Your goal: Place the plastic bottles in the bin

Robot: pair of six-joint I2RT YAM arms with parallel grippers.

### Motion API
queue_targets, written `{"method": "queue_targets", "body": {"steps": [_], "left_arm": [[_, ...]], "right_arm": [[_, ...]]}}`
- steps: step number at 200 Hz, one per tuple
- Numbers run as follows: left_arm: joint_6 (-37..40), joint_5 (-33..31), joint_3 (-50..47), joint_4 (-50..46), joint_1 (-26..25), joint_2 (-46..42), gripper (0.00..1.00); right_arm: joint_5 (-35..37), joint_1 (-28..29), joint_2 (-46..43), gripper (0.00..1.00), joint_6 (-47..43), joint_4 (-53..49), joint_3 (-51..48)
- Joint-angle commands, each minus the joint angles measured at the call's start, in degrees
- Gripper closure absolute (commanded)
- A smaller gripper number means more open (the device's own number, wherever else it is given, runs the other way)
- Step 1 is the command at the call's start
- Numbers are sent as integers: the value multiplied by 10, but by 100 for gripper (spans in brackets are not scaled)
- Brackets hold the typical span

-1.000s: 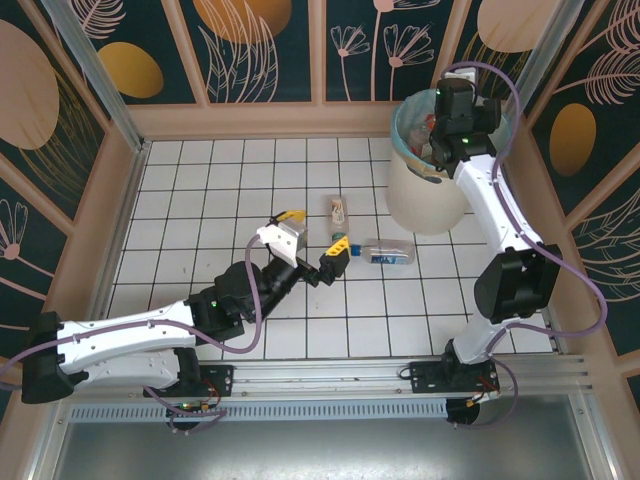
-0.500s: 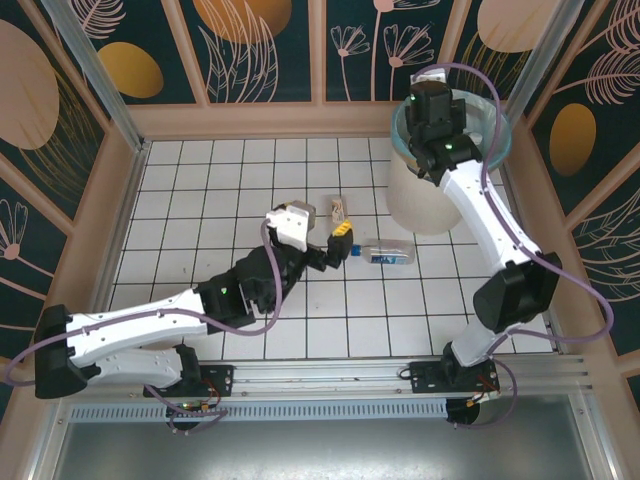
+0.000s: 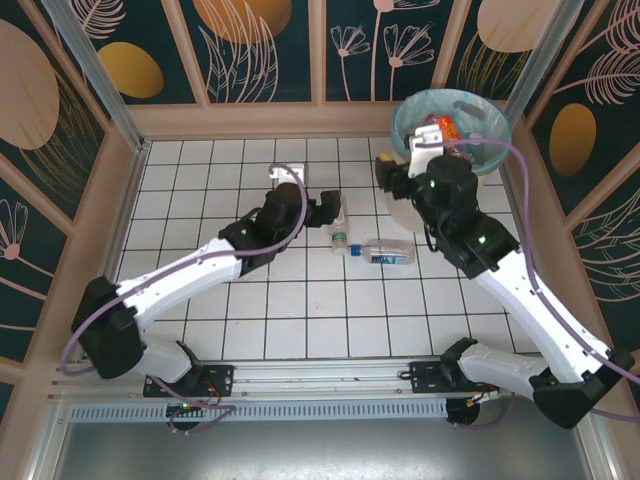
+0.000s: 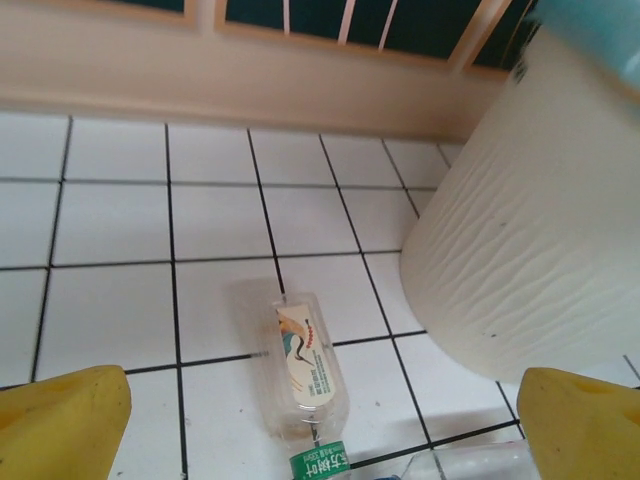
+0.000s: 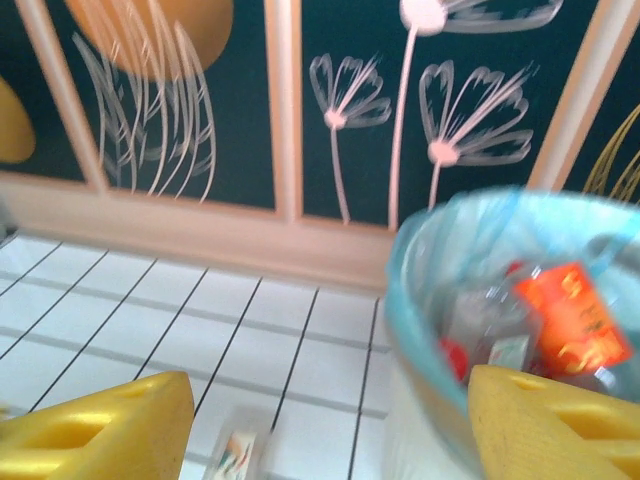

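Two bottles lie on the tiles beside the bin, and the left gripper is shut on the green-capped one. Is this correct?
Not quite: the left gripper is open, not shut. The left wrist view shows its fingers wide apart, with the green-capped bottle lying free on the tiles between them. The rest holds.

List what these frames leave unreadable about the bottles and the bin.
Binned bottles: piled inside the bin, too small to count from the top; blurred at the right wrist.
Blue-labelled bottle: cut off by the bottom edge at the left wrist.
Green-capped bottle: label print too small to read; blurred and cut by the bottom edge at the right wrist.
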Motion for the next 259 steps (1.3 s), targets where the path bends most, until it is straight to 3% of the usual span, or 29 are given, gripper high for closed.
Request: {"method": "queue_targets", "body": {"steps": [1, 29, 61, 129, 195, 232, 259], "left_arm": [[-29, 103, 41, -30, 23, 63, 1], [-14, 122, 89, -46, 34, 164, 1], [1, 73, 154, -100, 34, 271, 3], [-1, 83, 195, -109, 33, 371, 6], [15, 76, 190, -105, 34, 373, 32], [17, 59, 168, -84, 35, 336, 35], [35, 44, 100, -17, 35, 254, 36]], "right_arm": [[-27, 6, -40, 27, 65, 32, -45], [-13, 6, -73, 26, 65, 20, -59], [-10, 7, -93, 25, 50, 22, -57], [-11, 8, -94, 21, -22, 47, -69], [-56, 8, -71, 19, -12, 68, -95], [-93, 9, -47, 19, 21, 81, -91], [-115, 10, -26, 19, 31, 91, -72]]}}
